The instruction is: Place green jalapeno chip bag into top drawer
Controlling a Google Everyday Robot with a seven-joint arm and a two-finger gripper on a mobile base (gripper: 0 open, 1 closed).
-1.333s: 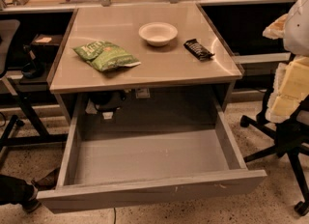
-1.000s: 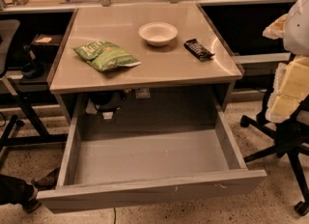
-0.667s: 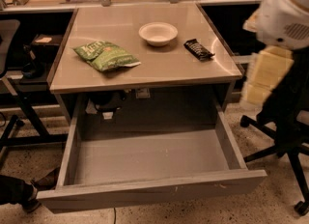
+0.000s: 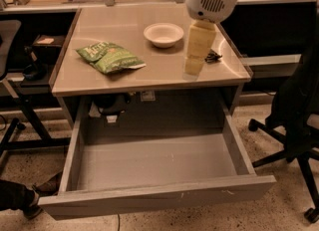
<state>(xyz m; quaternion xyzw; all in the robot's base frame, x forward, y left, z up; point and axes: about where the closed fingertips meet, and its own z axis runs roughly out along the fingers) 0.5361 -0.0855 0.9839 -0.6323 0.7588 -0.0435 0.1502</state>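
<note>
— Where's the green jalapeno chip bag [image 4: 110,57]?
— Left on the desk, well left of the gripper [image 4: 194,65], which hangs right of the bowl [image 4: 163,34]. Wide or narrow, I cannot tell.
— Approach?
— Swing left on the bowl's near side and pinch the bag's puffy middle. The top drawer [image 4: 154,163] stands open below.

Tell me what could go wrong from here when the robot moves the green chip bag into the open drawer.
1. The gripper hangs over the desk, close beside the bowl; reaching across for the green jalapeno chip bag might clip it.
2. The bag lies flat and puffy, so it might slip and miss the top drawer.
</note>
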